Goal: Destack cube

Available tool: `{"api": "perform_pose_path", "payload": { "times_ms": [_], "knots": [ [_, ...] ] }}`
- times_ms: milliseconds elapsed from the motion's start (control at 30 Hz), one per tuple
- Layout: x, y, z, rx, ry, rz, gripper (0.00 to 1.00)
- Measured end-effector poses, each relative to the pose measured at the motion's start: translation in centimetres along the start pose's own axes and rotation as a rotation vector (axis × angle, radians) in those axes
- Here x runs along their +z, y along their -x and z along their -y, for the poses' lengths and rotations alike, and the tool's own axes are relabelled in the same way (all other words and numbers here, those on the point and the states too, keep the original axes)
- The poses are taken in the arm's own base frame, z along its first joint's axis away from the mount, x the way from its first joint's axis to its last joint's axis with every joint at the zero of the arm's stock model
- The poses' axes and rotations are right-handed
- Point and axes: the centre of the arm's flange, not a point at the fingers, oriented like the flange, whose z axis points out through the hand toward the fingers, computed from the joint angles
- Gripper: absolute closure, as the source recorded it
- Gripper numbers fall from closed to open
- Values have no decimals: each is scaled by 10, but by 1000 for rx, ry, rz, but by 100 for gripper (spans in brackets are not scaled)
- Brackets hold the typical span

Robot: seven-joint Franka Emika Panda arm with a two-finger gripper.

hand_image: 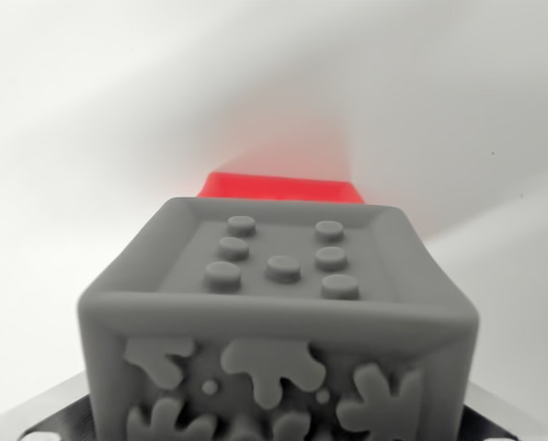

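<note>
Filling most of the wrist view, a grey cube (279,322) sits very close to the camera, slightly blurred at its near edges. No writing or brand can be read on it; its upper face is a recessed panel with seven raised round studs, and its near face carries raised splat-like shapes and small dots. At the wrist view's left the pale counter (62,184) lies bare and open right up to the cube's rounded left edge. At the bottom left corner a dark metallic part (49,418) shows beside the cube; another peeks out at the bottom right. Whether these belong to the claw, and whether the claw is wide, narrow or holding the cube, I cannot tell. Behind the grey cube's far edge a red block (279,187) shows as a thin strip, its height hidden. To the right the counter is again bare, with soft shadow.
</note>
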Motion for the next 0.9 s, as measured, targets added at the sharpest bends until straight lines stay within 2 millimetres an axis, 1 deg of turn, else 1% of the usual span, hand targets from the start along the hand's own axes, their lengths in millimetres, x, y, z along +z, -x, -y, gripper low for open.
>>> {"api": "perform_pose_path", "payload": {
  "times_ms": [433,900],
  "knots": [
    [-21,0,0,0,0,-1,100],
    [-55,0,1,-1,-2,-4,100]
  ]
}}
